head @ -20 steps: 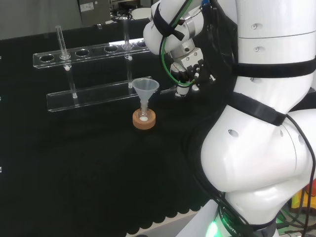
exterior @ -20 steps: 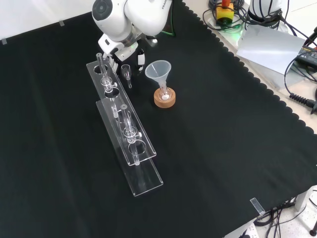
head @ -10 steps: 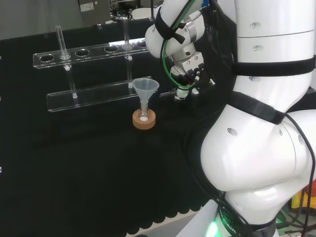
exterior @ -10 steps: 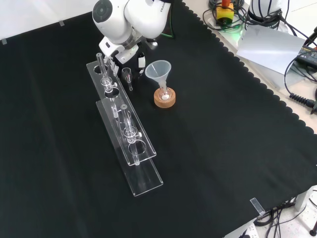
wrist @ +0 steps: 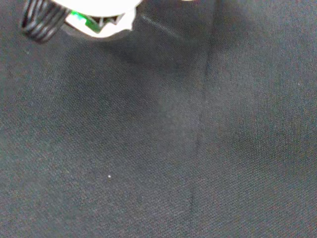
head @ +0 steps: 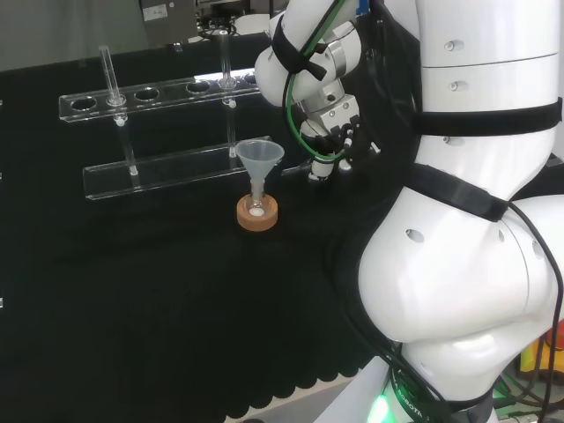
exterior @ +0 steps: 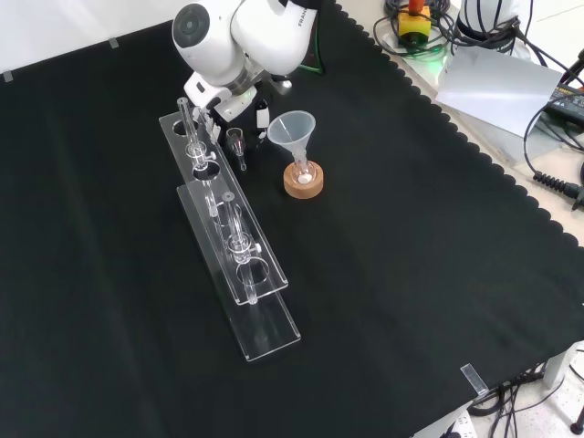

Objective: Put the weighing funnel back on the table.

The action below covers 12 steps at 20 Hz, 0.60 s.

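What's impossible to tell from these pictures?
1. Front view: whether the hand holds the weighing funnel; the arm's white link covers the hand.
2. Front view: what the white speck in the flask is; too small.
3. Wrist view: the white hand part at the edge; blurred, cut off.

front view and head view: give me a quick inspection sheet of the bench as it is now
surface: black cloth lies flat, no spill seen
job's things: weighing funnel close under the hand, beside the rack; held or set down, cannot tell
clutter: funnel upright in a small flask on a cork ring; clear rack with a few tubes
hand: hand low, right of the funnel in the head view; grip cannot tell
cables: green cable along the arm; more cables past the cloth's edge
surroundings: grey sheet off the cloth
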Tool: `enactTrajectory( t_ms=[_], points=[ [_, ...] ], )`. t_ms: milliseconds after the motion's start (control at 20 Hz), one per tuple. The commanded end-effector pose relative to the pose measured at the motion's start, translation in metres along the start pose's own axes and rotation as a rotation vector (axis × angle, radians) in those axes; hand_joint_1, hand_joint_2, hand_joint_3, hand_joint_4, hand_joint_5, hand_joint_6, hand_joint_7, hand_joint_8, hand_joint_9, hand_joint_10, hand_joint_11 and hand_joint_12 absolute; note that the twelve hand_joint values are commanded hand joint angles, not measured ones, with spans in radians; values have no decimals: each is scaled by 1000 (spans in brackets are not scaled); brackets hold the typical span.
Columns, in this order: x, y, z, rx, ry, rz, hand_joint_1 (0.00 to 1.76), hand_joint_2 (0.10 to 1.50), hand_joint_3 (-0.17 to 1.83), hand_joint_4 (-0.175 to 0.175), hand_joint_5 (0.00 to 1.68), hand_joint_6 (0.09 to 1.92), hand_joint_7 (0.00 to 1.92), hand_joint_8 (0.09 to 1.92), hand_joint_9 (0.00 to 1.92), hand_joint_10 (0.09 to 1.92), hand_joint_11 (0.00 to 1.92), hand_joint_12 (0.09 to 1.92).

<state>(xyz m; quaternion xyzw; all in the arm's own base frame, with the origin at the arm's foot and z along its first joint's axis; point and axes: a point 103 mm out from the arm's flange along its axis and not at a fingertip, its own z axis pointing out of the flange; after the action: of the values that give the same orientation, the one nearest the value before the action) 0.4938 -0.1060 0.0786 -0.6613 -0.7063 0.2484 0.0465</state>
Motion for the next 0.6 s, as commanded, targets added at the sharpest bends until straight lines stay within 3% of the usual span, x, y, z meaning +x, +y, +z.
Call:
enactTrajectory(
  t_ms=[50,300,400,600],
  points=[
    [1,0,4,7,-21,14,1092,694,761,115,1091,1031,925,729,1107,436,615,1198],
    [0,-1,5,18,0,25,1088,737,692,95,1072,1030,886,751,1089,442,617,1193],
    [-1,0,5,15,23,-10,1082,783,610,91,1056,1021,849,771,1069,452,616,1194],
    [-6,0,7,6,22,-5,1061,914,377,99,1012,1012,776,787,1021,481,598,1207]
  ],
)
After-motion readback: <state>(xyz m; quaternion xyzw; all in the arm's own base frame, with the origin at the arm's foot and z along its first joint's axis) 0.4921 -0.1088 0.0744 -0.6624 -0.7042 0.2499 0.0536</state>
